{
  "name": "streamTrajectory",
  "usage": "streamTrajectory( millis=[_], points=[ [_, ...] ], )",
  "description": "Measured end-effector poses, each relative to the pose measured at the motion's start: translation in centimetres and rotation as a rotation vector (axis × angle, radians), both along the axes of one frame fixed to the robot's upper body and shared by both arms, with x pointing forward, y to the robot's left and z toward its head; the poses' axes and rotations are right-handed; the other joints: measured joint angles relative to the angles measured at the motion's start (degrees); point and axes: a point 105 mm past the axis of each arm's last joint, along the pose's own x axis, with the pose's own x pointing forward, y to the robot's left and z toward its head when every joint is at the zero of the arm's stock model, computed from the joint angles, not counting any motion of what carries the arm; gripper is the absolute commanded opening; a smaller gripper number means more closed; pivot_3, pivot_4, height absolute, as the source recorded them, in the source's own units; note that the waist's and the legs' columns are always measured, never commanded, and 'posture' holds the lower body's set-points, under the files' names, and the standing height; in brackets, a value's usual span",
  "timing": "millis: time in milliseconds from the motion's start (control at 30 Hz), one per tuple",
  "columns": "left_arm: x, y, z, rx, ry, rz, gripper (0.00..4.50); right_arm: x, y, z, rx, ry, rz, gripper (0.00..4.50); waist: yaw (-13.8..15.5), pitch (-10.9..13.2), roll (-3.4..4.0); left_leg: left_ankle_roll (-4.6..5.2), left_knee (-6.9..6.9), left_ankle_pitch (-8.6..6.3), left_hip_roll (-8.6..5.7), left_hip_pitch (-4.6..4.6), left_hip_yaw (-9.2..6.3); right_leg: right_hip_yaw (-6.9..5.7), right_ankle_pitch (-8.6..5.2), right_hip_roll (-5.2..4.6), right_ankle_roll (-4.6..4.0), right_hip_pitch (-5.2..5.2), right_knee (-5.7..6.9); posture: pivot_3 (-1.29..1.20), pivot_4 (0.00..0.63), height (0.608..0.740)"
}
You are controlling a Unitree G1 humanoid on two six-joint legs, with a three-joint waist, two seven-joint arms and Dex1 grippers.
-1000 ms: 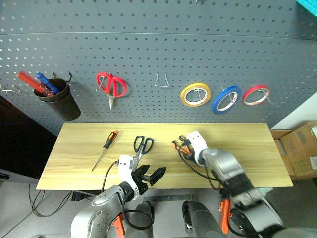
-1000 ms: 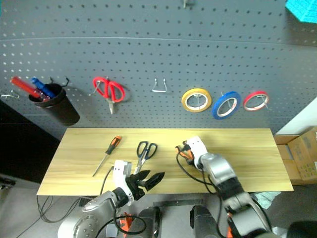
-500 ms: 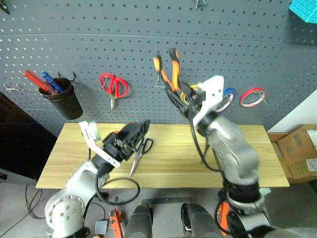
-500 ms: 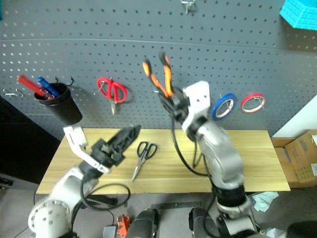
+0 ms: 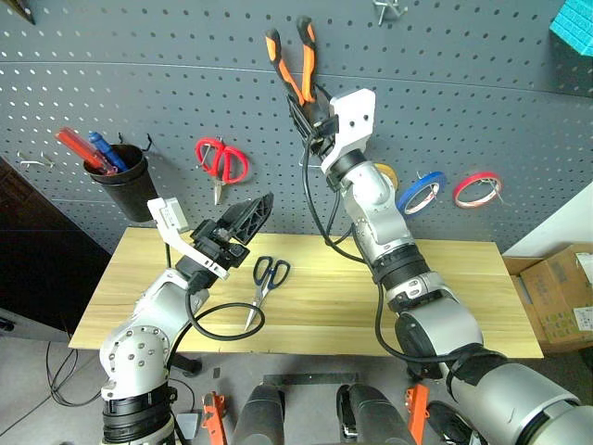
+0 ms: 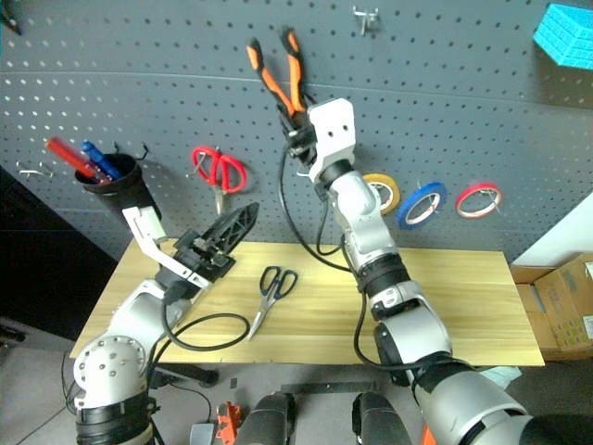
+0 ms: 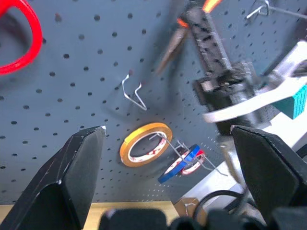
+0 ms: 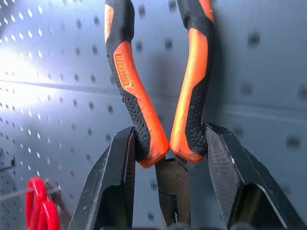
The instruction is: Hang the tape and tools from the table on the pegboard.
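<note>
High against the pegboard (image 5: 139,83), the right gripper (image 5: 310,116) has swung the pliers (image 5: 295,57) up off the counter (image 5: 463,297), its fingers pinching them at the base of the handles, handles up. The left gripper (image 5: 246,218) has also risen, fingers spread and empty. Hooking should follow; the scissors (image 5: 264,283) still lie on the counter.

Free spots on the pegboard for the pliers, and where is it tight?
Bare pegboard above the blue tape and red tape, and between the cup and red scissors. The wire hook beside the yellow tape is free. The tape row is crowded.
</note>
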Motion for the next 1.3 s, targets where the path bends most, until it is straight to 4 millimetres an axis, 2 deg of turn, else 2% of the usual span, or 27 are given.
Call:
streamTrajectory(
  millis=[100,300,500,767,800,867,967,1100,1133,1200,1300],
  points=[
    [-0.1,0.1,-0.4,0.001,0.014,0.005,4.50,0.4,-0.1,-1.6,-0.009,0.039,-0.024,1.74,0.3,0.0,0.00,-0.05,0.01,0.03,0.00,0.00,-0.05,-0.03,0.00,0.00,-0.02,-0.01,0.06,0.26,0.103,0.740],
    [-0.3,0.6,-0.7,0.013,0.024,0.021,4.50,0.9,-1.4,-6.7,-0.003,0.182,-0.093,1.74,0.7,0.0,0.01,-0.14,0.08,0.29,-0.03,0.02,-0.08,-0.05,0.12,0.00,-0.18,0.05,0.07,0.25,0.105,0.740],
    [-0.3,0.6,-0.6,0.016,0.024,0.022,4.50,1.1,-1.6,-7.0,-0.023,0.195,-0.116,1.74,0.6,0.0,0.00,-0.10,0.08,0.44,-0.01,0.15,-0.11,-0.10,0.18,0.04,-0.25,0.11,0.19,0.24,0.102,0.740],
    [-0.2,0.4,-0.4,0.019,0.015,0.010,4.50,1.1,-2.0,-7.0,-0.041,0.189,-0.129,4.32,0.6,0.0,0.00,-0.10,0.08,0.44,-0.01,0.15,-0.12,-0.10,0.18,0.04,-0.26,0.13,0.18,0.22,0.098,0.740],
    [-0.1,0.2,-0.4,0.024,0.014,0.007,4.50,1.0,-2.2,-7.1,-0.037,0.188,-0.130,4.46,0.7,0.0,0.00,-0.11,0.08,0.45,-0.01,0.15,-0.14,-0.11,0.19,0.04,-0.26,0.13,0.19,0.22,0.098,0.740],
    [0.0,0.3,-0.5,0.054,0.015,0.016,4.50,0.7,-2.7,-7.1,-0.031,0.192,-0.130,4.46,0.7,-0.1,0.00,-0.11,0.09,0.45,-0.02,0.15,-0.15,-0.12,0.19,0.03,-0.25,0.14,0.21,0.21,0.103,0.740],
    [0.5,0.8,-1.3,0.167,0.039,0.067,4.50,-1.0,-4.4,-7.6,-0.040,0.210,-0.088,4.46,1.0,-0.2,0.02,-0.11,0.07,0.44,-0.02,0.20,-0.21,-0.16,0.17,0.03,-0.25,0.25,0.14,0.21,0.114,0.740],
    [1.4,2.5,-3.9,0.522,0.096,0.203,4.50,-6.0,-6.0,-10.4,-0.160,0.355,0.064,4.46,1.3,-0.3,0.19,-0.11,-0.09,0.44,-0.02,0.30,-0.19,-0.14,0.12,0.03,-0.25,0.28,0.08,0.18,0.132,0.740],
    [1.6,3.1,-4.5,0.582,0.114,0.233,4.50,-6.9,-6.1,-10.7,-0.189,0.381,0.103,4.46,1.3,-0.3,0.20,-0.11,-0.09,0.44,-0.01,0.32,-0.19,-0.13,0.04,0.03,-0.19,0.29,0.10,0.18,0.135,0.740],
    [2.0,4.2,-6.3,0.756,0.159,0.297,4.50,-10.2,-6.3,-11.1,-0.312,0.435,0.248,4.46,1.0,-0.2,0.34,-0.11,-0.09,0.44,0.01,0.47,-0.13,-0.09,-0.14,0.04,-0.16,0.39,0.10,0.16,0.144,0.740],
    [2.2,5.5,-8.8,0.868,0.240,0.350,4.50,-13.0,-6.6,-11.9,-0.450,0.471,0.378,4.46,0.3,-0.2,0.36,-0.10,-0.11,0.43,0.04,0.92,-0.03,-0.03,-0.30,0.03,-0.39,0.78,0.07,0.14,0.158,0.740]
  ],
)
